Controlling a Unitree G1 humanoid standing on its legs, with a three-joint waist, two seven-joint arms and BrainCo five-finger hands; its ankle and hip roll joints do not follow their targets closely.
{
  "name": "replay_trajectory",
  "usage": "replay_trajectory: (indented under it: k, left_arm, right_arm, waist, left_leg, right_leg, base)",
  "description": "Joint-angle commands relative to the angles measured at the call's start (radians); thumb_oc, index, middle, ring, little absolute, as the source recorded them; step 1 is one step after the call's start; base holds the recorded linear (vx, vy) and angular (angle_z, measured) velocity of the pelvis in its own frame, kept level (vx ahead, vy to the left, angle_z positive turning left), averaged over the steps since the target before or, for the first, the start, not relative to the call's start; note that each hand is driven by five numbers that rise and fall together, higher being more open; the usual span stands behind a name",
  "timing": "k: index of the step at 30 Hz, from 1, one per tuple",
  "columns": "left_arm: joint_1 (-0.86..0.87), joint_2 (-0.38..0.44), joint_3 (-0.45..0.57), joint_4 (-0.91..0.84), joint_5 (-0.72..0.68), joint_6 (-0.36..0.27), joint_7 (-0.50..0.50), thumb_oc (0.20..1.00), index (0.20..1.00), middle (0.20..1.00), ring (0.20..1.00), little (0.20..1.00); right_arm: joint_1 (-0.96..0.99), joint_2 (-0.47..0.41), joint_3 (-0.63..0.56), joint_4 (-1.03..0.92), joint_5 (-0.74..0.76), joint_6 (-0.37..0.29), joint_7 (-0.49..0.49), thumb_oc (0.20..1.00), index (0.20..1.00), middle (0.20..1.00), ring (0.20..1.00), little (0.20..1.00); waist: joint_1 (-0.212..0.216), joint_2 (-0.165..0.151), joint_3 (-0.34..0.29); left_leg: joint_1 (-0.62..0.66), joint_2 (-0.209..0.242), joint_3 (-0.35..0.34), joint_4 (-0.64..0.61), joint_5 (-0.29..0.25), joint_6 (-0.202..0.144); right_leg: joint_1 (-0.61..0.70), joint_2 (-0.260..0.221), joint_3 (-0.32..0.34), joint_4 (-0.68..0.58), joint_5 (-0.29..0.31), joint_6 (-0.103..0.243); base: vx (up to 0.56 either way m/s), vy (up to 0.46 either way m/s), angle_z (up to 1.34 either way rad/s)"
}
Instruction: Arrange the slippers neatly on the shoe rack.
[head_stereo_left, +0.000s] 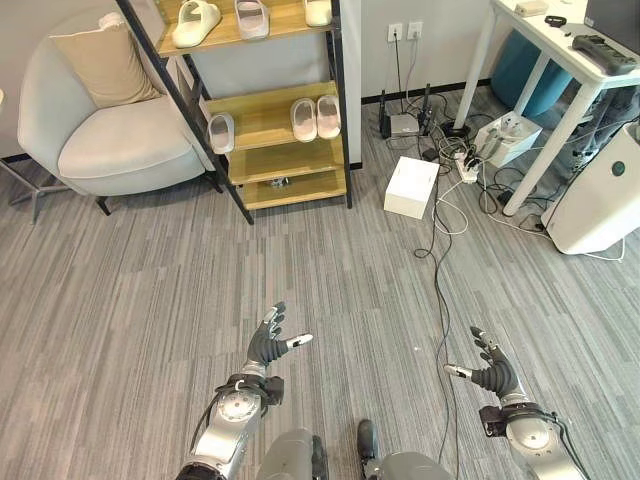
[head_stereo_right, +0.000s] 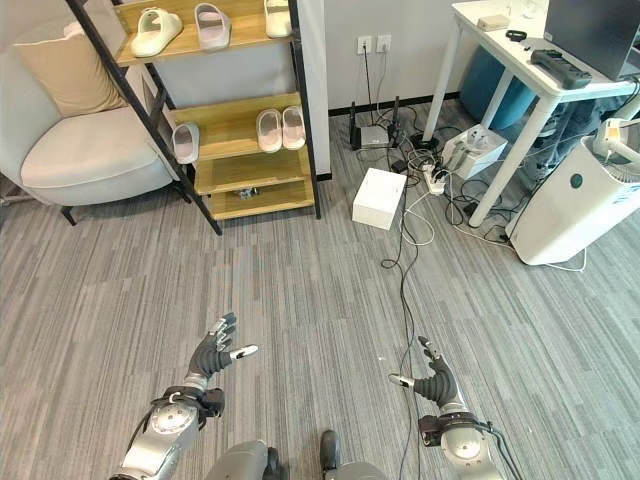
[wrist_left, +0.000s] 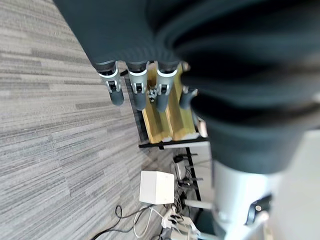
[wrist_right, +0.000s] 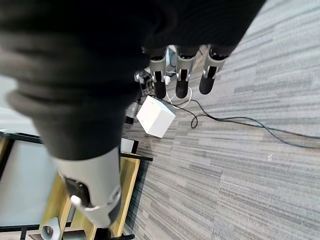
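Both hands hover low over the grey floor (head_stereo_left: 150, 300) with nothing in them: the left hand (head_stereo_left: 268, 345) and the right hand (head_stereo_left: 492, 372) each have fingers spread loosely, thumbs apart. Well ahead stands the shoe rack (head_stereo_left: 285, 125), slippers (head_stereo_left: 316, 117) already on its upper and middle shelves, one lone slipper (head_stereo_left: 221, 132) near the middle shelf's left edge. Risk: a walk forward could snag the cables (head_stereo_left: 440, 230) or white box (head_stereo_left: 411, 187) to the right.

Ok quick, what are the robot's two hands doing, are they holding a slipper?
Left hand: open, holding nothing.
Right hand: open, holding nothing.
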Motion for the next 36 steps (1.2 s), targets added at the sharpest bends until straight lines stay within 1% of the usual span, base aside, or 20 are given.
replay_trajectory:
  k: [1,4,8,10,11,12,13,15,16,18,19,21,22,23,24,25,26,32,34,36]
  left_arm:
    - [-0.017,0.01,0.003,-0.056,-0.002,-0.035,0.025,1.0,1.0,1.0,1.0,1.0]
    - [-0.013,0.012,0.003,-0.048,0.023,-0.034,0.03,1.0,1.0,1.0,1.0,1.0]
    - [0.016,0.017,0.007,-0.06,0.02,-0.035,0.021,1.0,1.0,1.0,1.0,1.0]
    - [0.013,0.021,-0.004,-0.047,0.017,-0.033,0.02,1.0,1.0,1.0,1.0,1.0]
    - [0.01,0.036,-0.007,-0.049,0.021,-0.03,0.019,1.0,1.0,1.0,1.0,1.0]
    - [0.01,0.036,-0.007,-0.049,0.021,-0.03,0.019,1.0,1.0,1.0,1.0,1.0]
    - [0.001,0.05,-0.009,-0.051,0.024,-0.028,0.016,1.0,1.0,1.0,1.0,1.0]
    - [-0.005,0.062,-0.011,-0.053,0.028,-0.025,0.015,1.0,1.0,1.0,1.0,1.0]
    - [-0.005,0.067,-0.012,-0.055,0.033,-0.024,0.011,1.0,1.0,1.0,1.0,1.0]
    - [-0.007,0.071,-0.013,-0.058,0.034,-0.027,0.009,1.0,1.0,1.0,1.0,1.0]
    - [-0.011,0.078,-0.009,-0.063,0.031,-0.032,0.005,1.0,1.0,1.0,1.0,1.0]
    - [-0.01,0.083,-0.015,-0.073,0.035,-0.033,0.001,1.0,1.0,1.0,1.0,1.0]
    - [-0.01,0.083,-0.015,-0.073,0.035,-0.033,0.001,1.0,1.0,1.0,1.0,1.0]
    - [-0.014,0.082,-0.016,-0.081,0.044,-0.032,0.0,1.0,1.0,1.0,1.0,1.0]
    - [-0.014,0.082,-0.016,-0.081,0.044,-0.032,0.0,1.0,1.0,1.0,1.0,1.0]
    - [-0.024,0.082,-0.013,-0.085,0.059,-0.033,-0.001,1.0,1.0,1.0,1.0,1.0]
    - [-0.027,0.084,-0.013,-0.091,0.067,-0.034,-0.004,1.0,1.0,1.0,1.0,1.0]
    - [-0.035,0.059,-0.027,-0.089,0.07,-0.039,-0.018,1.0,1.0,1.0,1.0,1.0]
    - [-0.053,0.044,-0.04,-0.086,0.029,-0.043,-0.02,1.0,1.0,1.0,1.0,1.0]
    - [-0.06,0.038,-0.045,-0.08,0.011,-0.041,-0.014,1.0,1.0,1.0,1.0,1.0]
  right_arm:
    - [-0.026,-0.041,-0.02,-0.02,0.0,-0.041,-0.024,1.0,1.0,1.0,1.0,1.0]
    - [-0.027,-0.037,-0.018,0.0,-0.013,-0.028,-0.034,1.0,1.0,1.0,1.0,1.0]
    - [-0.019,-0.02,-0.001,-0.017,-0.037,-0.024,-0.007,1.0,1.0,1.0,1.0,1.0]
    - [-0.017,-0.003,0.01,-0.016,-0.042,-0.02,0.007,1.0,1.0,1.0,1.0,1.0]
    - [-0.012,0.011,0.022,-0.023,-0.029,-0.02,0.017,1.0,1.0,1.0,1.0,1.0]
    - [-0.012,0.012,0.022,-0.023,-0.029,-0.02,0.017,1.0,1.0,1.0,1.0,1.0]
    - [-0.027,0.022,0.044,-0.006,-0.035,-0.018,0.022,1.0,1.0,1.0,1.0,1.0]
    - [-0.043,0.044,0.057,0.011,-0.031,-0.017,0.019,1.0,1.0,1.0,1.0,1.0]
    - [-0.038,0.049,0.058,0.007,-0.03,-0.017,0.023,1.0,1.0,1.0,1.0,1.0]
    - [-0.032,0.052,0.056,0.001,-0.026,-0.019,0.025,1.0,1.0,1.0,1.0,1.0]
    - [-0.033,0.052,0.054,-0.002,-0.01,-0.023,0.027,1.0,1.0,1.0,1.0,1.0]
    - [-0.034,0.05,0.048,-0.004,-0.005,-0.021,0.027,1.0,1.0,1.0,1.0,1.0]
    - [-0.035,0.05,0.048,-0.004,-0.005,-0.021,0.027,1.0,1.0,1.0,1.0,1.0]
    - [-0.039,0.05,0.046,0.0,0.002,-0.018,0.021,1.0,1.0,1.0,1.0,1.0]
    - [-0.039,0.05,0.046,0.0,0.002,-0.018,0.021,1.0,1.0,1.0,1.0,1.0]
    - [-0.048,0.046,0.046,0.006,0.0,-0.016,0.019,1.0,1.0,1.0,1.0,1.0]
    - [-0.051,0.043,0.044,0.003,-0.005,-0.012,0.02,1.0,1.0,1.0,1.0,1.0]
    - [-0.025,0.035,0.032,-0.009,-0.002,-0.023,0.028,1.0,1.0,1.0,1.0,1.0]
    - [-0.029,0.016,0.022,-0.013,0.03,-0.04,0.031,1.0,1.0,1.0,1.0,1.0]
    - [-0.033,0.002,0.016,-0.012,0.036,-0.04,0.025,1.0,1.0,1.0,1.0,1.0]
  waist:
    - [-0.008,0.008,-0.001]
    - [-0.02,0.007,-0.007]
    - [-0.002,0.011,-0.056]
    - [0.002,-0.007,-0.08]
    - [0.001,-0.019,-0.089]
    - [0.003,-0.02,-0.089]
    - [0.007,-0.028,-0.08]
    - [0.015,-0.033,-0.064]
    - [0.016,-0.03,-0.058]
    - [0.015,-0.022,-0.051]
    - [0.016,-0.003,-0.039]
    - [0.016,0.015,-0.02]
    - [0.016,0.017,-0.019]
    - [0.015,0.019,-0.008]
    - [0.016,0.02,-0.008]
    - [0.019,0.016,-0.006]
    - [0.02,0.011,-0.009]
    - [0.007,0.007,-0.039]
    - [0.015,-0.006,-0.02]
    - [0.021,-0.015,-0.007]
  left_leg:
    - [0.11,0.01,-0.033,-0.225,0.091,0.005]
    - [0.044,0.011,-0.003,-0.25,0.066,-0.012]
    - [0.081,0.002,-0.018,-0.25,0.152,-0.008]
    - [0.115,-0.021,-0.014,-0.25,0.145,0.019]
    - [0.159,-0.044,-0.008,-0.25,0.112,0.047]
    - [0.159,-0.045,-0.006,-0.25,0.112,0.048]
    - [0.198,-0.064,0.002,-0.25,0.077,0.083]
    - [0.258,-0.087,0.02,-0.25,0.032,0.116]
    - [0.28,-0.086,0.023,-0.25,0.016,0.12]
    - [0.295,-0.08,0.022,-0.25,0.008,0.12]
    - [0.315,-0.061,0.023,-0.25,-0.003,0.117]
    - [0.345,-0.036,0.024,-0.25,-0.015,0.103]
    - [0.345,-0.034,0.025,-0.25,-0.015,0.103]
    - [0.367,-0.024,0.031,-0.25,-0.024,0.089]
    - [0.367,-0.022,0.032,-0.25,-0.024,0.089]
    - [0.388,-0.019,0.049,-0.25,-0.036,0.074]
    - [0.396,-0.02,0.054,-0.25,-0.042,0.067]
    - [0.438,0.0,0.04,-0.196,-0.087,0.04]
    - [0.312,0.008,0.014,0.127,-0.012,-0.001]
    - [0.222,0.005,-0.01,0.273,0.015,-0.014]
  right_leg:
    - [0.042,-0.04,-0.007,0.054,-0.206,0.112]
    - [0.081,-0.037,-0.022,0.069,-0.221,0.121]
    - [0.119,-0.064,0.019,0.113,-0.233,0.148]
    - [0.104,-0.1,0.038,0.188,-0.195,0.18]
    - [0.059,-0.127,0.058,0.322,-0.125,0.207]
    - [0.055,-0.129,0.06,0.328,-0.128,0.208]
    - [-0.019,-0.161,0.058,0.513,-0.029,0.229]
    - [-0.114,-0.208,0.035,0.721,0.057,0.234]
    - [-0.139,-0.217,0.026,0.745,0.06,0.225]
    - [-0.17,-0.215,0.013,0.741,0.031,0.213]
    - [-0.213,-0.192,-0.016,0.661,-0.063,0.196]
    - [-0.227,-0.148,-0.042,0.512,-0.125,0.19]
    - [-0.226,-0.146,-0.043,0.507,-0.122,0.189]
    - [-0.216,-0.102,-0.046,0.297,-0.115,0.207]
    - [-0.212,-0.1,-0.045,0.289,-0.11,0.207]
    - [-0.209,-0.076,-0.053,0.118,-0.071,0.228]
    - [-0.214,-0.073,-0.062,0.071,-0.058,0.239]
    - [-0.144,-0.058,-0.032,0.034,-0.05,0.202]
    - [-0.084,-0.054,-0.013,0.036,-0.071,0.162]
    - [-0.051,-0.052,-0.017,0.029,-0.088,0.139]
  base:
    - [0.21,0.004,0.06]
    - [0.47,0.089,0.14]
    - [0.64,0.246,-0.21]
    - [0.59,0.242,-0.37]
    - [0.35,0.167,-0.06]
    - [0.63,0.306,-0.04]
    - [0.38,0.201,-0.19]
    - [0.53,0.249,-0.1]
    - [0.43,0.168,0.16]
    - [0.23,0.044,0.17]
    - [0.26,-0.032,0.16]
    - [0.26,-0.069,0.15]
    - [0.26,-0.143,0.05]
    - [0.17,-0.103,0.1]
    - [0.38,-0.221,0.09]
    - [0.32,-0.189,0.14]
    - [0.41,-0.242,0.2]
    - [0.39,-0.212,0.35]
    - [0.34,-0.289,-0.01]
    - [0.19,-0.168,-0.21]
